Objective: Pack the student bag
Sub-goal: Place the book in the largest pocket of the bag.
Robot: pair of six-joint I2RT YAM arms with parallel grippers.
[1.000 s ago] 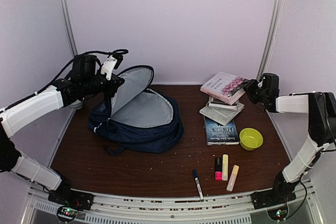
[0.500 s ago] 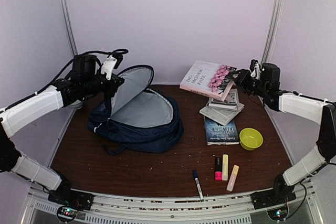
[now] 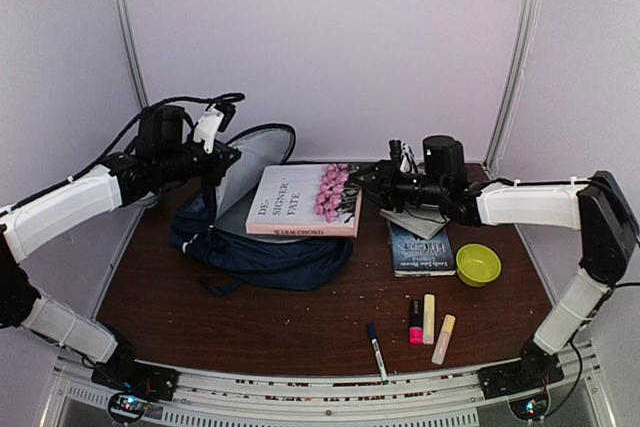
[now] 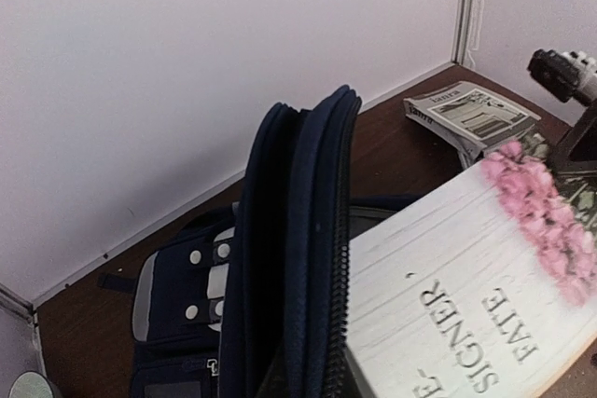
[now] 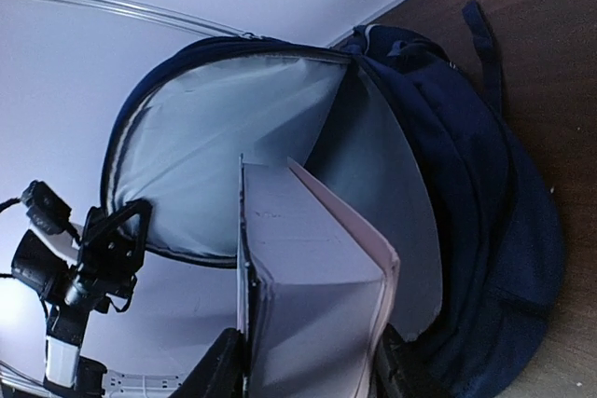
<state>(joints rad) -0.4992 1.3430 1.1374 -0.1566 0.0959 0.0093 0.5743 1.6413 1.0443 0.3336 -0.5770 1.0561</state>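
The desk (image 3: 300,332) carries everything. The bag (image 3: 262,255) lies on its left half, near the back wall, with its mouth open toward the right. Its flap (image 3: 258,145) stands up, and the left pincer (image 3: 226,159) is closed on the edge of this flap, in the same place as one second ago.

The change is the book (image 3: 305,202). One second ago this white book with pink flowers was on top of the pile (image 3: 425,219) at the right. Now the right pincer (image 3: 366,185) grips it by its right end and has carried it across to the left. The book is held almost flat in the air, and its left end is already over the grey lining in the mouth of the bag. I cannot tell if it touches the lining.

For the task, this means the first book is close to being packed, I think. It must go deeper under the flap before the release.

The pile, the green bowl (image 3: 478,264), the three highlighters (image 3: 428,319) and the pen (image 3: 376,350) wait on the desk, not packed yet.
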